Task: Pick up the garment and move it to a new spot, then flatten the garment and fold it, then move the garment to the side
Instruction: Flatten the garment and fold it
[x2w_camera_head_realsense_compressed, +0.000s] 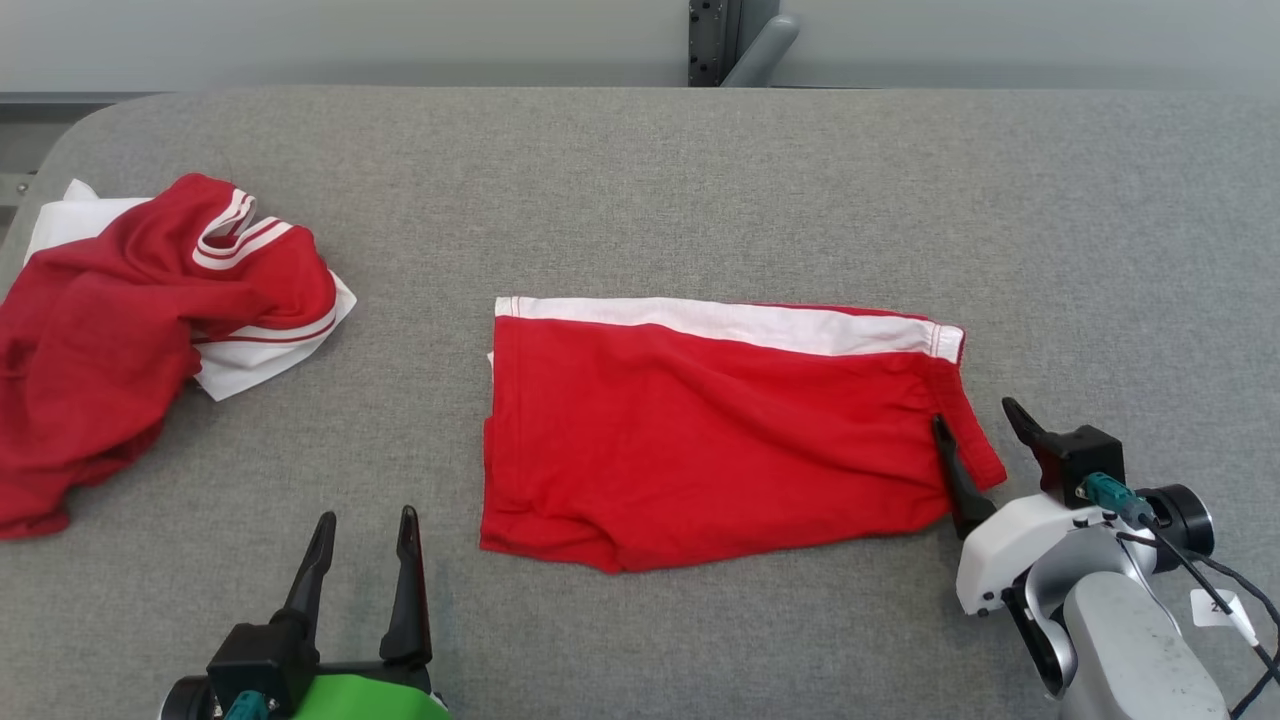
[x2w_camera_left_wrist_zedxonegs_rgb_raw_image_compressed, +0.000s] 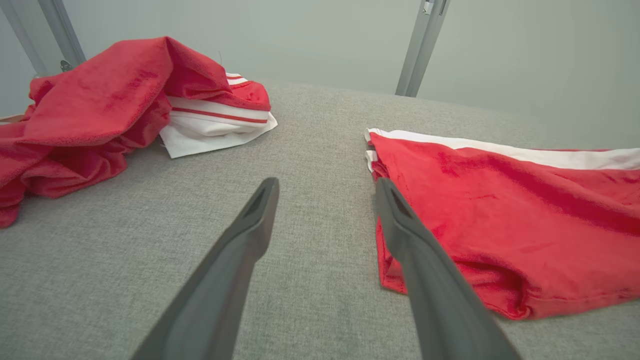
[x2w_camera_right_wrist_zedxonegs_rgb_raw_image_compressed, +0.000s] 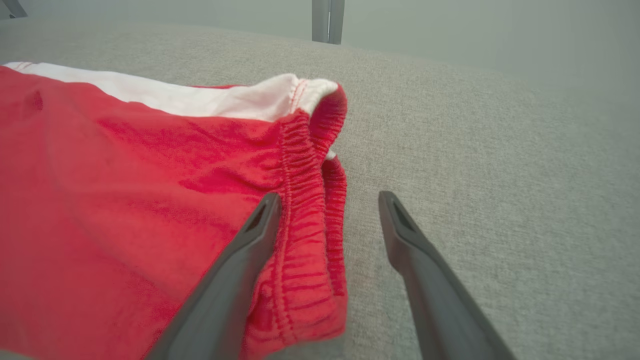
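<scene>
The garment (x2w_camera_head_realsense_compressed: 715, 430) is a pair of red shorts with a white stripe, folded flat in the middle of the grey table (x2w_camera_head_realsense_compressed: 640, 180). My right gripper (x2w_camera_head_realsense_compressed: 985, 412) stands open at its right end. One finger lies over the elastic waistband (x2w_camera_right_wrist_zedxonegs_rgb_raw_image_compressed: 310, 200), the other over bare table. In the right wrist view the right gripper (x2w_camera_right_wrist_zedxonegs_rgb_raw_image_compressed: 327, 200) straddles that waistband edge without closing on it. Open and empty, my left gripper (x2w_camera_head_realsense_compressed: 365, 525) is at the lower left, apart from the shorts' left edge. In the left wrist view the left gripper (x2w_camera_left_wrist_zedxonegs_rgb_raw_image_compressed: 325, 187) points at bare table beside the garment (x2w_camera_left_wrist_zedxonegs_rgb_raw_image_compressed: 500, 210).
A crumpled heap of red and white clothes (x2w_camera_head_realsense_compressed: 140, 320) lies at the table's left edge, also in the left wrist view as a red and white heap (x2w_camera_left_wrist_zedxonegs_rgb_raw_image_compressed: 125, 110). A metal post (x2w_camera_head_realsense_compressed: 715, 40) stands behind the table's far edge.
</scene>
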